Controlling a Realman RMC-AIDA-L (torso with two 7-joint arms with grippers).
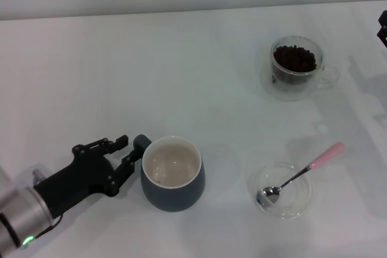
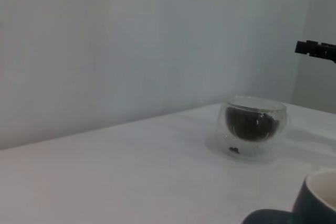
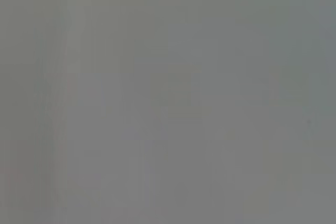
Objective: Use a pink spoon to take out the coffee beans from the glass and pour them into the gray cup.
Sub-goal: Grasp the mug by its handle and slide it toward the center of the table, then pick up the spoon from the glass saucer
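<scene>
The gray cup (image 1: 173,174) stands near the table's front, its cream inside holding nothing, and its rim also shows in the left wrist view (image 2: 318,196). My left gripper (image 1: 129,149) is open, its fingertips right at the cup's handle (image 1: 141,142). The glass (image 1: 295,69) (image 2: 254,128) with coffee beans (image 1: 294,58) (image 2: 250,124) stands at the back right. The pink spoon (image 1: 300,174) lies with its metal bowl in a shallow clear dish (image 1: 283,191). Only a black bit of my right gripper (image 1: 383,26) (image 2: 317,49) shows at the far right edge.
White table (image 1: 181,70) with a pale wall behind. The right wrist view shows only a plain grey surface.
</scene>
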